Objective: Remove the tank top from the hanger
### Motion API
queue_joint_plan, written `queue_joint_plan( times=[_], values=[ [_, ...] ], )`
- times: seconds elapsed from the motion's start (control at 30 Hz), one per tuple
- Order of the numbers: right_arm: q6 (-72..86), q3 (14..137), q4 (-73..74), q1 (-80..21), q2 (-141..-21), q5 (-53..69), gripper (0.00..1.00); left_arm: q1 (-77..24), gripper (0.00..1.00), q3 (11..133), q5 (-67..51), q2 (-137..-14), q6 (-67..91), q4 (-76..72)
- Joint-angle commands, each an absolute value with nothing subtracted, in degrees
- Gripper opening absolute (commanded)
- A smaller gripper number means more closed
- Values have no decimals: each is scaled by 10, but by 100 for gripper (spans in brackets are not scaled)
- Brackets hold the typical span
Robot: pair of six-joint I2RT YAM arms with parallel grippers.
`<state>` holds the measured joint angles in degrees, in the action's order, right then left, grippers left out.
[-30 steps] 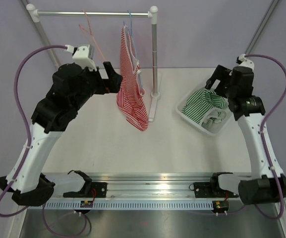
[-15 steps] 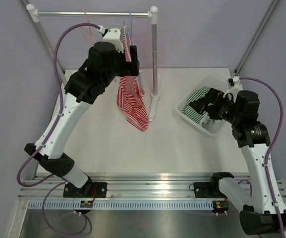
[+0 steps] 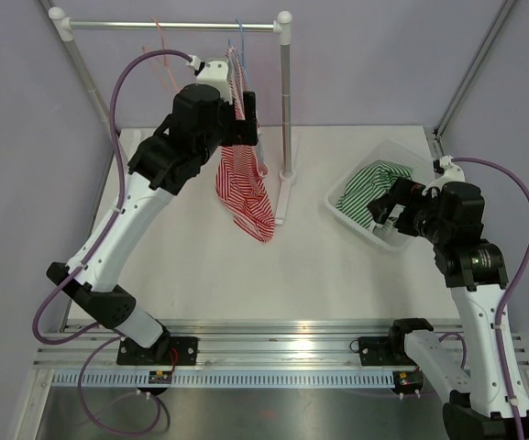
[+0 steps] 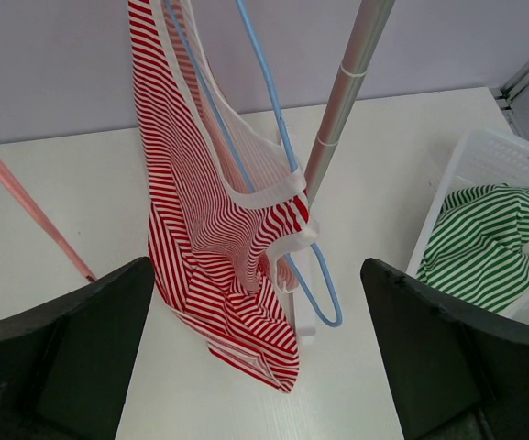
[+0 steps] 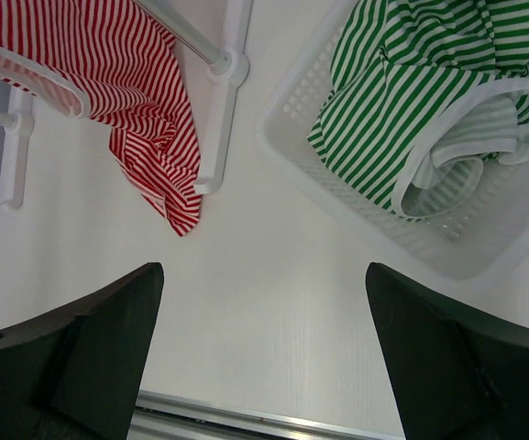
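Observation:
A red-and-white striped tank top (image 3: 244,183) hangs on a blue hanger (image 3: 239,38) from the rack's top rail; its hem droops to the table. My left gripper (image 3: 242,108) is raised beside the garment's upper part, open, with nothing between its fingers. In the left wrist view the tank top (image 4: 209,247) and the blue hanger (image 4: 287,156) lie ahead of that open gripper (image 4: 255,275), apart from it. My right gripper (image 3: 388,206) hovers by the basket, open and empty. In the right wrist view, that gripper (image 5: 262,275) faces bare table, with the tank top (image 5: 140,92) at upper left.
A white basket (image 3: 356,229) at the right holds a green striped garment (image 3: 374,188). The rack's upright pole (image 3: 285,101) stands just right of the tank top on a white foot (image 3: 281,206). An empty pink hanger (image 3: 165,50) hangs further left on the rail (image 3: 117,26).
My left arm has swung forward and right, from left of the tank top to beside its top near the hanger. My right arm has drawn back from above the basket toward the near right.

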<state>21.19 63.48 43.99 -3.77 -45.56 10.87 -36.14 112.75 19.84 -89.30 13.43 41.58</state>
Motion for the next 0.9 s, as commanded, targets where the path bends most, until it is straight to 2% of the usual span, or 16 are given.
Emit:
queue_joint_plan(
  times=[0.0, 0.07, 0.3, 0.6, 0.77, 0.87],
  values=[
    [217, 630, 448, -41, -458, 87, 100, -370, 99, 1133, 193, -862, 158, 366],
    [206, 602, 401, -41, -449, 141, 100, -374, 99, 1163, 219, -889, 140, 380],
    [183, 631, 408, -41, -500, 132, 100, -371, 99, 1372, 214, -1030, 96, 447],
    [204, 632, 386, -41, -465, 185, 100, -367, 97, 1381, 271, -1100, 36, 367],
    [208, 645, 382, -41, -471, 209, 100, -352, 79, 1407, 298, -1146, 26, 367],
    [210, 647, 382, -40, -472, 216, 100, -340, 58, 1402, 302, -1148, 33, 368]
  ],
)
